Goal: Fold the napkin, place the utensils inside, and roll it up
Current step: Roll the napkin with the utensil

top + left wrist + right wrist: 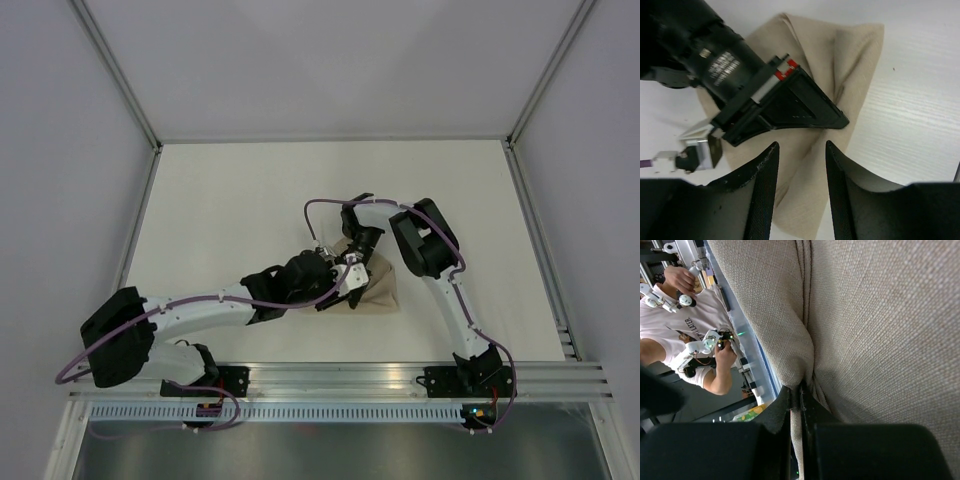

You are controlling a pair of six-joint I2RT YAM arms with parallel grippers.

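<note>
Top view: the napkin [382,292] lies bunched on the table [250,200], right of centre, with the left arm [200,310] and right arm [445,285] meeting over its middle. Left wrist: your left gripper [801,150] hangs over the cloth, fingers apart, seemingly holding nothing. Right wrist: your right gripper [796,393] is clamped on a napkin fold.

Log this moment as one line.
right gripper: shut on napkin fold | left gripper: open over napkin, holding nothing | napkin: creased, not rolled, on table
</note>
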